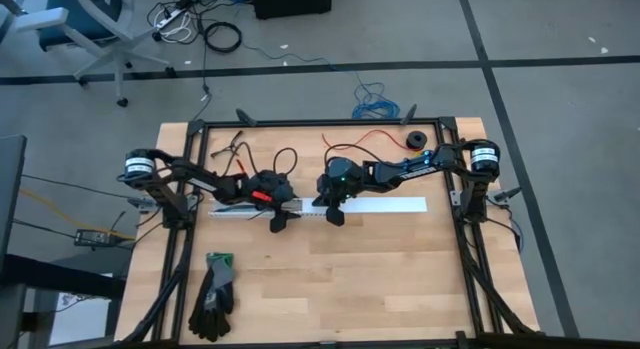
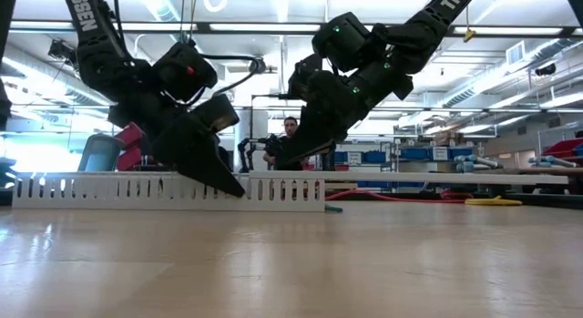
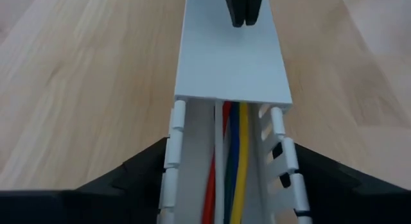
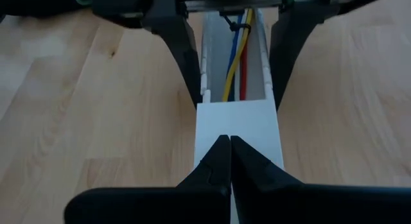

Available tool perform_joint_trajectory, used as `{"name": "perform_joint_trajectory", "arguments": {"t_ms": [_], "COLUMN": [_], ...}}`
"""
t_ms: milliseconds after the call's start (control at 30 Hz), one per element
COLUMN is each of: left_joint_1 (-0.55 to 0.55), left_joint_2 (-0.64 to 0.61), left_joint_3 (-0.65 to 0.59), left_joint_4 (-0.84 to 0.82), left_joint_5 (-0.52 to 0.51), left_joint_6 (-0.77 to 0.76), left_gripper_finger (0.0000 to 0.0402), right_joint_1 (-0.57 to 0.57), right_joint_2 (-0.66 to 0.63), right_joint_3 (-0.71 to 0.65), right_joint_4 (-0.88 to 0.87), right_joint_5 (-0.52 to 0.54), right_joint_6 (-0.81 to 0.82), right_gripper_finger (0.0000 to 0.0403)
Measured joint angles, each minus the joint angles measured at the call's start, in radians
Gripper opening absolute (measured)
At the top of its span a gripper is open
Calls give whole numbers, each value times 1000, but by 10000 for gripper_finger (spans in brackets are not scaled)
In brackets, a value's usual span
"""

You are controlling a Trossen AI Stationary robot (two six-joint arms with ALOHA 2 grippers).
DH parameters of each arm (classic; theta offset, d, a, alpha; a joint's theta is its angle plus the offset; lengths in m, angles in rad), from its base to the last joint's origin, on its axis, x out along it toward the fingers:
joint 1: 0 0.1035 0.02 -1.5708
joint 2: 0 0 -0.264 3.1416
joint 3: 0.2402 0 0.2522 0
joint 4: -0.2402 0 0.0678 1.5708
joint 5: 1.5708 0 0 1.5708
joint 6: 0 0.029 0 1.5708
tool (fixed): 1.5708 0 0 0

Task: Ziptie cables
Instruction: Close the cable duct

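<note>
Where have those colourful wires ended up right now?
The bundle of yellow, blue and red cables lies inside the white slotted plastic channel mid-table, between the left gripper's spread fingers, running under the channel's cover.

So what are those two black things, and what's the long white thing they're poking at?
They are two robot arms bolted to a wooden table. One picture looks down from above, one peeks across the tabletop, and two come from little cameras on the arms' wrists. The long white thing is a plastic channel with a lid over part of it. Inside lie the cables, coloured wires. The left pincer stands open, one finger on each side of the channel. The right pincer is shut and its tips press down on the lid. Neither holds anything. A pair of gloves lies near the table's front.
</note>
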Motion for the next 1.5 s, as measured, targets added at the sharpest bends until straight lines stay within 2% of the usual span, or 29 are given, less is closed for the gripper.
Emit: {"name": "perform_joint_trajectory", "arguments": {"t_ms": [267, 533, 867, 1200, 1367, 1500], "left_joint_1": [-1, -1, -1, -1, -1, -1], "left_joint_2": [-78, -78, -78, -77, -77, -77], "left_joint_3": [-58, -162, -162, -150, -149, -151], "left_joint_4": [-11, 173, 176, 172, 175, 179], "left_joint_5": [-6, -12, -49, -62, -64, -71], "left_joint_6": [-19, -74, -72, -55, -54, -54], "left_gripper_finger": [280, 280, 276, 228, 226, 226], "right_joint_1": [0, 0, 2, -12, -15, -16], "right_joint_2": [0, -1, -2, 0, 51, 124], "right_joint_3": [0, 0, 1, 1, 15, 88], "right_joint_4": [0, 0, 24, 25, 31, 31], "right_joint_5": [0, 0, -45, 10, 4, -20], "right_joint_6": [0, 7, 19, 18, 27, 20], "right_gripper_finger": [0, 0, 0, 0, 0, 0]}}
